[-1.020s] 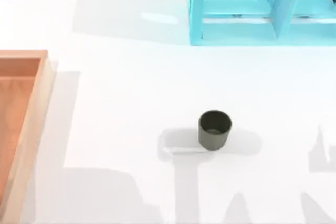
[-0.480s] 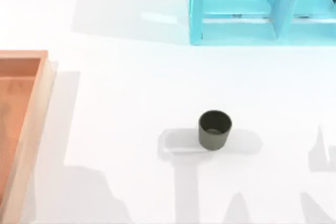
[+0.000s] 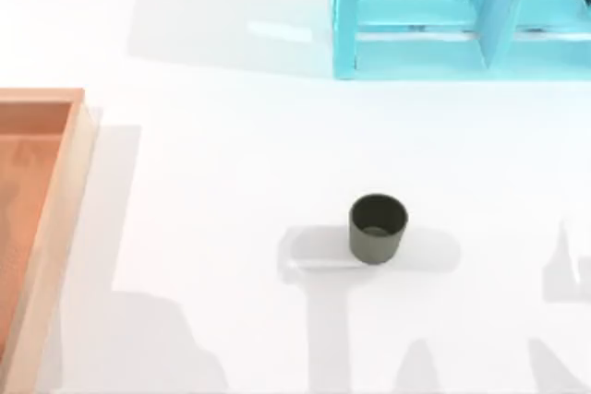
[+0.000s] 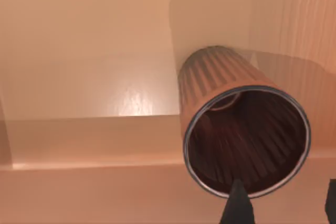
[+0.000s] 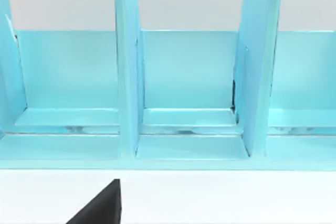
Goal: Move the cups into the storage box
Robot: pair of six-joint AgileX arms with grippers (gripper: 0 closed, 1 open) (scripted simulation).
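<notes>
The red-brown cup [image 4: 231,124] is in the left wrist view, right up close, with the orange-brown floor and a light wooden wall of the storage box [image 4: 84,140] behind it. So this cup is at the box now, over its floor or just touching it; I cannot tell which. One dark fingertip [image 4: 237,205] of the left claw [image 4: 283,205] sits at the cup's rim, the other off to the right, clear of the cup. It looks like the claw is open and not gripping the cup, but I cannot tell for sure.

In the top view the box sits at the left edge of the worktop [image 3: 212,136], with its wooden wall [image 3: 65,209] showing. The green cup [image 3: 378,227] stands upright near the middle of the worktop, closer to the near edge, well apart from the box.

The right claw [image 5: 100,208] shows as a dark tip pointing at the turquoise shelf [image 5: 184,103] at the far edge. I cannot tell if it is open.

I think the step now is putting the red-brown cup down in the box. Next, the left claw should lift straight up so the cup does not tip. Then the green cup needs picking up.
</notes>
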